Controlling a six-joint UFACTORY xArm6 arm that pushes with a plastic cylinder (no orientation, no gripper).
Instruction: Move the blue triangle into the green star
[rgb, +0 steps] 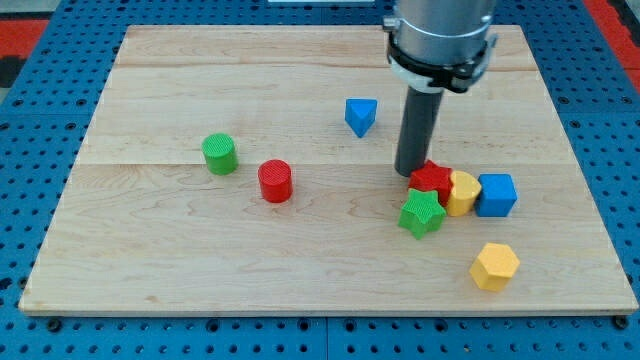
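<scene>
The blue triangle (361, 115) lies on the wooden board (200, 240) above the middle. The green star (422, 213) lies lower right of it, touching a red block (433, 180) in a cluster. My tip (409, 173) rests on the board at the red block's upper left edge, right of and below the blue triangle, just above the green star.
A yellow block (462, 192) and a blue cube (496, 194) sit right of the red block. A yellow hexagon (494, 266) lies lower right. A green cylinder (219, 153) and a red cylinder (275, 181) stand at the left middle.
</scene>
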